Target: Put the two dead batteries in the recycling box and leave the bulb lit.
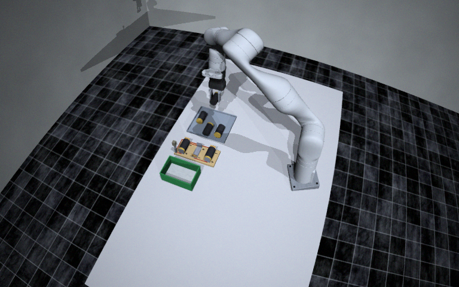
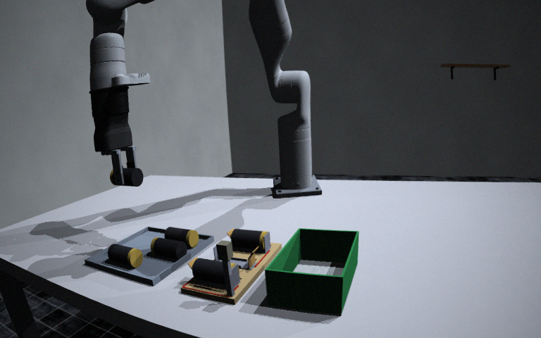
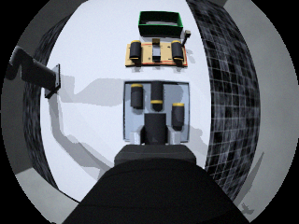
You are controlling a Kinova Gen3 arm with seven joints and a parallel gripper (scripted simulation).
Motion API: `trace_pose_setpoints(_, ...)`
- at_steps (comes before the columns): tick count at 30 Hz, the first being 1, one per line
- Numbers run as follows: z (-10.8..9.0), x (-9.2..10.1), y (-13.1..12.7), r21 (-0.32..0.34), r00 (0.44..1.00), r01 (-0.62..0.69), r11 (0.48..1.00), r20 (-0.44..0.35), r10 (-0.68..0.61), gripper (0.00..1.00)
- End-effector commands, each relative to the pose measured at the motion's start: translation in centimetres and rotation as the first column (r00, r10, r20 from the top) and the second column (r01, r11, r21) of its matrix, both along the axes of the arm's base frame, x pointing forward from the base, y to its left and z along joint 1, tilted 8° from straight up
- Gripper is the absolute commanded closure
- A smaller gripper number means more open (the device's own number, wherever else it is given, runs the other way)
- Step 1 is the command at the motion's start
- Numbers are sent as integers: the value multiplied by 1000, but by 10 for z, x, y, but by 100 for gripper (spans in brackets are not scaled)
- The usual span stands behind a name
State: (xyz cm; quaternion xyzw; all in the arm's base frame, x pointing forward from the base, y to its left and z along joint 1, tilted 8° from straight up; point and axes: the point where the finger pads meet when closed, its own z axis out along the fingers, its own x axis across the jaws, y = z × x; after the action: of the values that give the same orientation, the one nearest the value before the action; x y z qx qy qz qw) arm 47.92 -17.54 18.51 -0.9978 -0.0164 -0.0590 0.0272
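My gripper (image 1: 214, 98) (image 2: 124, 175) is shut on a black battery (image 1: 213, 99) (image 2: 132, 177) (image 3: 153, 130) with a gold end and holds it level, well above the table, just beyond the far end of the grey tray (image 1: 226, 119) (image 2: 143, 269) (image 3: 130, 126). Three batteries (image 1: 202, 116) (image 1: 208, 128) (image 1: 219, 130) lie on the tray. The wooden holder board (image 1: 198, 159) (image 2: 247, 284) (image 3: 135, 51) carries two seated batteries (image 1: 183, 144) (image 1: 210, 153). The bulb post (image 1: 174, 143) (image 2: 224, 251) looks unlit. The green recycling box (image 1: 180, 173) (image 2: 311, 284) (image 3: 160, 22) stands empty beside the board.
The arm's base (image 1: 303, 179) (image 2: 296, 186) is bolted to the table's far right side. The table edge runs close to the tray and the box on the left. A small shelf (image 2: 474, 65) hangs on the back wall.
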Motion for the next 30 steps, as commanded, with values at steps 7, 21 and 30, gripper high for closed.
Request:
trace_pose_setpoints(7, 1, 0, 0, -1, 1000, 0, 1000, 2, 0, 43)
trace_pose_setpoints(21, 2, 0, 14, -1, 1000, 0, 1000, 2, 0, 43)
trace_pose_setpoints(30, 4, 0, 49, -1, 1000, 0, 1000, 2, 0, 43)
